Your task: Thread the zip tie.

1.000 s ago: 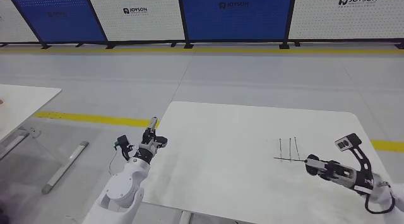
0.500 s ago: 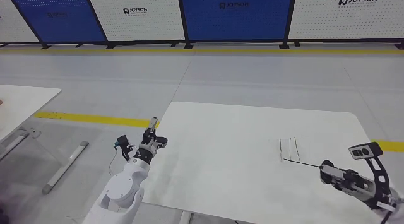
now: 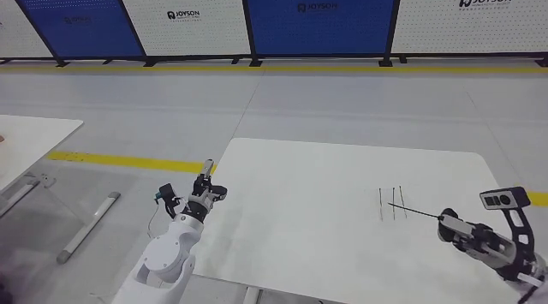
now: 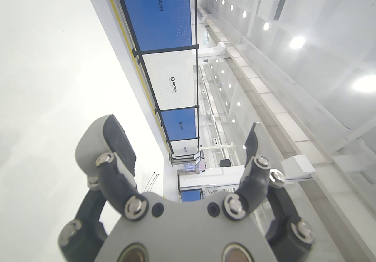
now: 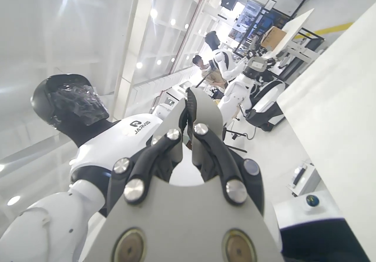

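From where I stand, the nearest thing is the right gripper (image 3: 445,217), high over the near right corner of the white table (image 3: 300,218). Its fingers are pinched tight on one end of a black zip tie (image 3: 415,211). The tie sticks out straight from the fingertips and points left and slightly far. Its free tip appears in front of three other ties (image 3: 393,200), which lie side by side on the tabletop a little farther in, each running near to far. The held tie is well above them and does not touch them. Across the table, well apart from all this, the left gripper (image 3: 205,171) stands at the table's left edge and points toward the far side. Its two dark-padded fingers are spread wide with nothing between them. Off to the left, apart from the work table, is the corner of a second white table (image 3: 26,137). Beyond the table's far edge, a yellow line (image 3: 128,163) runs across the grey floor. At the back of the room stands a row of blue and white perforated panels (image 3: 321,4).
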`<act>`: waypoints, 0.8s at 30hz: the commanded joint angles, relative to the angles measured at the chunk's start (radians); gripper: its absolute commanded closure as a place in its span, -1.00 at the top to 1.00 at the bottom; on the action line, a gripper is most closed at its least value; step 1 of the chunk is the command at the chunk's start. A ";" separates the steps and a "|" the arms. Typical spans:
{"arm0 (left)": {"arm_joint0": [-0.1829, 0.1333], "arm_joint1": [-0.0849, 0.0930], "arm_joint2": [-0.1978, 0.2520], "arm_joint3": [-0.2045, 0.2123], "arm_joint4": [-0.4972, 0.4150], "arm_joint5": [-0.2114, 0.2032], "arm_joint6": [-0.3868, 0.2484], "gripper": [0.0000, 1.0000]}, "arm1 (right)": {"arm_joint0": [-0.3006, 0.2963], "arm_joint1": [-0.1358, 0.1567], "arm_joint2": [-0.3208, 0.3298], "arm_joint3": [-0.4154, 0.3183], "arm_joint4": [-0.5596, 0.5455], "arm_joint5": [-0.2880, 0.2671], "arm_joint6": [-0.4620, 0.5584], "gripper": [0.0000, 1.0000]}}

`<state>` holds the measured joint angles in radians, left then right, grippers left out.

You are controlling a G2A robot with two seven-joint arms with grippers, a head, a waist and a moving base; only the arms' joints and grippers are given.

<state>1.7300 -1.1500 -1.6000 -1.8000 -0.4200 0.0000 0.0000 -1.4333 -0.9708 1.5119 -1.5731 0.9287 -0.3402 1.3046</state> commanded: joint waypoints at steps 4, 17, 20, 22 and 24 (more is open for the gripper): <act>0.000 0.000 0.000 0.000 0.000 0.000 0.000 1.00 | -0.002 -0.001 0.001 -0.003 -0.009 0.000 -0.002 -1.00; 0.000 0.000 0.000 0.000 0.000 0.000 0.000 1.00 | 0.000 0.000 0.003 -0.007 -0.071 0.008 -0.045 -1.00; 0.000 0.000 0.000 0.000 0.000 0.000 0.000 1.00 | 0.014 0.003 -0.005 -0.052 -0.191 0.061 -0.117 -1.00; 0.000 0.000 0.000 0.000 0.000 0.000 0.000 1.00 | 0.022 0.003 -0.014 -0.075 -0.249 0.095 -0.160 -1.00; 0.000 0.000 0.000 0.000 0.000 0.000 0.000 1.00 | 0.036 0.004 -0.026 -0.096 -0.316 0.142 -0.202 -1.00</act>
<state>1.7300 -1.1500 -1.6000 -1.8000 -0.4200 0.0000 0.0000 -1.4025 -0.9670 1.4909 -1.6617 0.6439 -0.2193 1.1183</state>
